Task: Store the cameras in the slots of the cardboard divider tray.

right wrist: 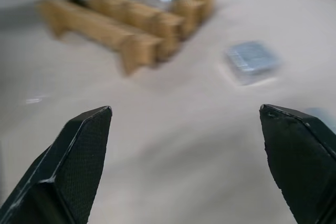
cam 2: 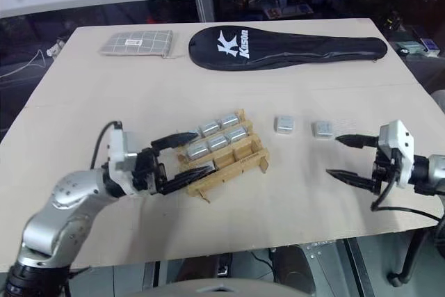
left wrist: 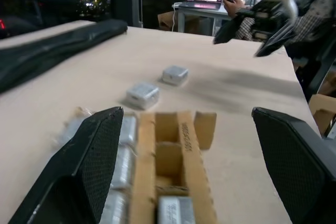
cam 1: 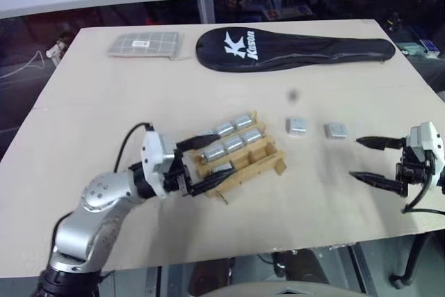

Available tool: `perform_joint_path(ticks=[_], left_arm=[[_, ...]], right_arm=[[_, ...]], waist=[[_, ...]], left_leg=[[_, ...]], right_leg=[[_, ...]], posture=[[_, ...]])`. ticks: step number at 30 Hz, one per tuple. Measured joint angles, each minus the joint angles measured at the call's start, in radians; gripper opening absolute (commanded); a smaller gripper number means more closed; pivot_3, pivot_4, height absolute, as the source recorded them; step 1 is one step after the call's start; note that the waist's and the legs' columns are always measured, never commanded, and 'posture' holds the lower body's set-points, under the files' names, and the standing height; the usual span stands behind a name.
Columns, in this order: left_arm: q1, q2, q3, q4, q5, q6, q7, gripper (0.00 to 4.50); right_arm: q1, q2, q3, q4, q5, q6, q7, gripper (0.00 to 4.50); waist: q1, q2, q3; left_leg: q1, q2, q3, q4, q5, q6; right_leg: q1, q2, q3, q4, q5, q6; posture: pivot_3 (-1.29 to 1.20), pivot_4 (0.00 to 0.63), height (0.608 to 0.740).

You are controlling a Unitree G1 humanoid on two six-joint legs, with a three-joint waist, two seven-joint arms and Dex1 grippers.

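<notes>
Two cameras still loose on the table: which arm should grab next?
Right, probably. The right gripper is open, empty, beside the nearer loose camera; the left gripper is at the cardboard divider tray.

- Black fingers spread wide over cardboard divider tray, holding nothing.
- Two loose cameras on counter beyond tray.
- Other gripper nearby.

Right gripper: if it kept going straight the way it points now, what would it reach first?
Probably the tabletop. The open right gripper points past the nearer loose camera and slightly down, with bare tabletop ahead; the tray lies further along. Depth is uncertain.
</notes>
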State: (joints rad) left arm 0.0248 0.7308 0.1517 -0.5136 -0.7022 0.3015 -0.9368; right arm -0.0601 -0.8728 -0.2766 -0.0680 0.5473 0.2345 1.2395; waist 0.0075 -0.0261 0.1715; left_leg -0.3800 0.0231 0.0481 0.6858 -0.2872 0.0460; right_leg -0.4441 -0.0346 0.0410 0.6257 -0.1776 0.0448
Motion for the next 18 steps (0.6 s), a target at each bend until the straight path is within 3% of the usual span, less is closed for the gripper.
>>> perform_joint_path(ticks=[5, 9, 11, 15, 18], left_arm=[[-0.016, 0.235, 0.145, -0.007, -0.055, 0.106, -0.116, 4.1], [-0.01, 0.342, 0.215, 0.002, -0.065, 0.157, -0.184, 4.1], [-0.001, 0.408, 0.296, 0.011, -0.08, 0.219, -0.231, 4.1], [0.016, 0.455, 0.411, 0.006, -0.143, 0.33, -0.272, 4.1], [0.002, 0.457, 0.423, 0.003, -0.162, 0.35, -0.28, 4.1]], right_arm=[[-0.135, 0.066, 0.076, 0.131, -0.153, -0.019, -0.171, 4.5], [-0.205, 0.13, 0.112, 0.189, -0.223, -0.014, -0.29, 4.5], [-0.231, 0.255, 0.117, 0.197, -0.261, 0.045, -0.475, 4.5], [-0.211, 0.444, 0.122, 0.128, -0.267, 0.178, -0.714, 4.5], [-0.209, 0.512, 0.121, 0.114, -0.274, 0.197, -0.802, 4.5]], waist=[[-0.017, 0.001, 0.001], [-0.022, 0.001, 0.002], [-0.023, 0.0, 0.003], [-0.025, 0.003, 0.005], [-0.023, 0.004, 0.005]], left_leg=[[-0.002, 0.0, 0.001, -0.001, 0.0, 0.0], [-0.003, 0.0, 0.002, -0.001, 0.0, 0.0], [-0.004, 0.001, 0.0, -0.002, 0.0, 0.0], [-0.004, 0.001, 0.001, -0.003, 0.0, -0.001], [-0.004, 0.0, 0.001, -0.002, 0.0, -0.001]], right_leg=[[-0.002, 0.0, 0.0, 0.0, 0.0, 0.0], [-0.004, 0.0, 0.001, -0.001, 0.0, 0.0], [-0.004, 0.001, -0.001, -0.001, 0.0, 0.0], [-0.005, 0.0, 0.001, 0.0, 0.0, 0.0], [-0.005, -0.001, 0.0, 0.0, 0.0, 0.0]], posture=[[0.0, 0.15, 0.74], [0.0, 0.15, 0.74], [0.0, 0.15, 0.74], [0.0, 0.15, 0.74], [0.0, 0.15, 0.74]])
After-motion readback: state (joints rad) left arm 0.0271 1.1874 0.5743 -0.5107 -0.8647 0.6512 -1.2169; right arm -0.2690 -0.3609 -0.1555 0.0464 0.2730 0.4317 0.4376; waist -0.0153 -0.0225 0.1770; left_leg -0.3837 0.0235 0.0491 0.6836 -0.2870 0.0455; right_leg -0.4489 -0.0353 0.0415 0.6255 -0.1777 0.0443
